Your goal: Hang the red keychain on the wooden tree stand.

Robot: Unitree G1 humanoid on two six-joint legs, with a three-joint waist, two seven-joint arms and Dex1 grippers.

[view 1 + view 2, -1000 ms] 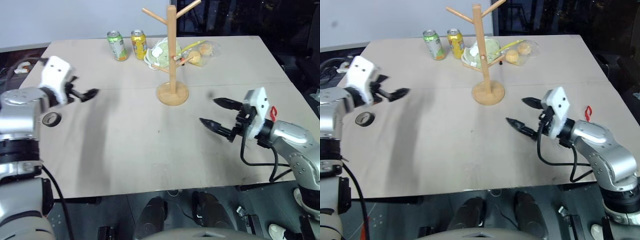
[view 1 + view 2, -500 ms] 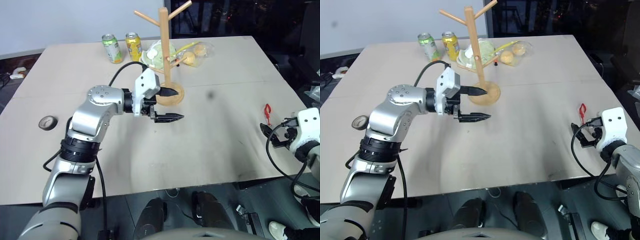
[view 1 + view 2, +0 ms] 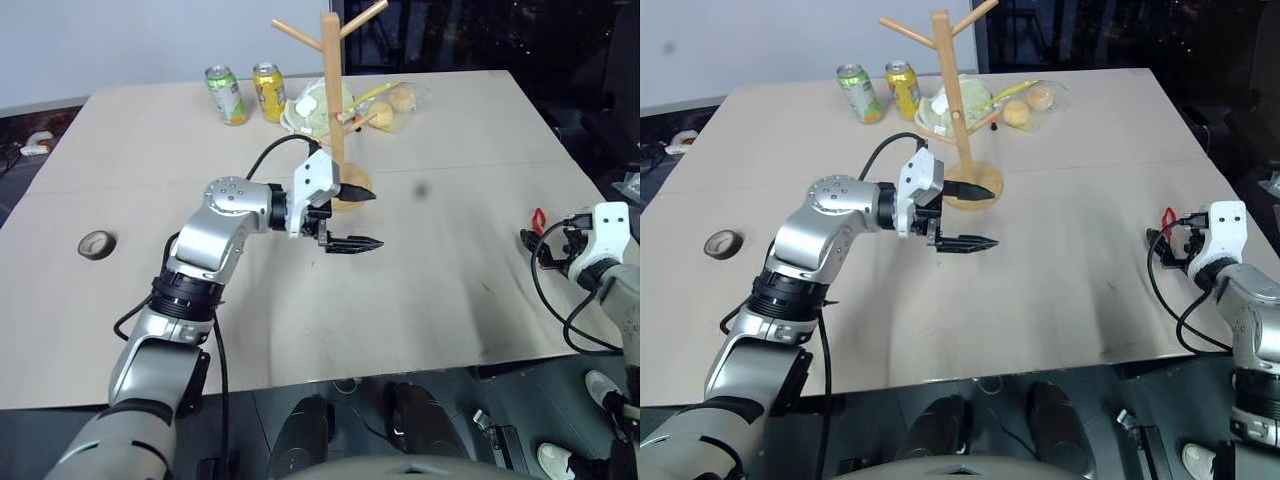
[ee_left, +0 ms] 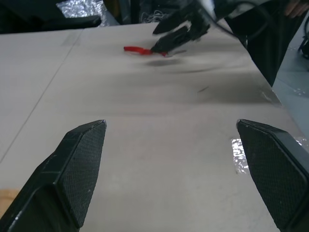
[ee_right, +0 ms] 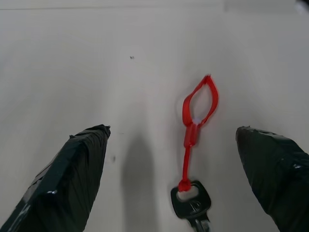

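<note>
The red keychain (image 5: 195,116) lies flat on the table near its right edge, with a black key (image 5: 190,201) on its near end. My right gripper (image 3: 536,250) hovers just in front of it, open, and the keychain lies ahead between the two fingers, untouched. The wooden tree stand (image 3: 331,95) rises at the table's middle back on its round base (image 3: 978,184). My left gripper (image 3: 370,220) is open and empty just in front of that base, pointing right. The left wrist view looks across the table at the keychain (image 4: 137,49) and the right gripper (image 4: 176,33).
A green can (image 3: 228,94) and a yellow can (image 3: 267,90) stand at the back beside a clear bag of food (image 3: 345,103). A black tape roll (image 3: 97,243) lies at the left. The table's right edge (image 3: 600,200) runs close to the keychain.
The left arm has swung right from the table's left side to the stand's base. The right arm has moved outward and down to the keychain. Both grippers stayed open.
</note>
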